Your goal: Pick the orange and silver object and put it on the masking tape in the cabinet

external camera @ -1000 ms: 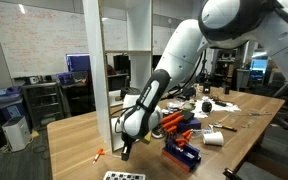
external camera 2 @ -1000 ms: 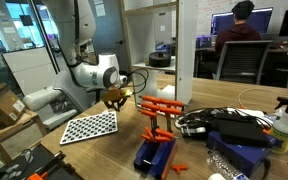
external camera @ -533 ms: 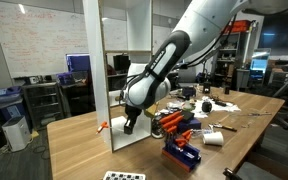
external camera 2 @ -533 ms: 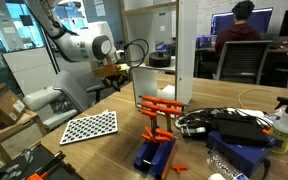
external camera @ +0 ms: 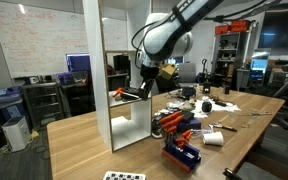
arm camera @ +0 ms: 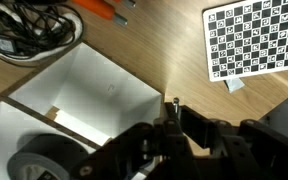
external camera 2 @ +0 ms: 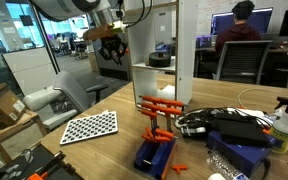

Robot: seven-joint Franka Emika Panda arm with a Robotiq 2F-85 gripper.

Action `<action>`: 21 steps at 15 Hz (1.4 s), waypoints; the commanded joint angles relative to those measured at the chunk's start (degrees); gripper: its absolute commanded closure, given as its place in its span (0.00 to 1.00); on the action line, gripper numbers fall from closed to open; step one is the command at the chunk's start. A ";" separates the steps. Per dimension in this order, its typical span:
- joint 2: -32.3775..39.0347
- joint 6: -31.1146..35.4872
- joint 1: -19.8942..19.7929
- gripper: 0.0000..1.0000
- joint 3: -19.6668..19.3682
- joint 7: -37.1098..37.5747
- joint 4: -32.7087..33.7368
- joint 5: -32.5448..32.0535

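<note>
My gripper is raised beside the tall white cabinet, at mid-shelf height. It is shut on the small orange and silver object, whose orange end points toward the cabinet's open side. In an exterior view the gripper hangs just outside the cabinet. The masking tape, a dark flat roll, lies on a shelf inside. In the wrist view the object's silver tip shows between my fingers, and the tape lies below left in the cabinet.
A checkerboard sheet lies on the wooden table. A set of orange-handled hex keys in a blue holder stands next to the cabinet, with cables and tools behind it. A person sits at a desk in the background.
My arm has lifted the orange and silver object from near the table top up to the cabinet's shelf height and swung toward the cabinet.
</note>
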 commanded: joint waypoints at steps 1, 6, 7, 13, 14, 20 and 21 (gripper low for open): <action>-6.86 -11.47 1.07 0.97 -2.90 2.69 3.77 0.52; -5.14 -15.12 1.00 0.97 -3.57 6.46 11.16 -0.89; -4.28 -14.86 1.07 0.97 -3.38 7.14 11.95 -1.08; 1.88 -8.59 1.24 0.97 -3.62 7.07 14.34 -2.73; 3.39 -7.31 1.09 0.97 -3.74 6.96 15.35 -3.40; 10.81 -2.27 0.18 0.97 -5.21 6.48 20.77 -5.30; 11.81 -1.72 0.01 0.97 -5.53 6.38 21.42 -5.22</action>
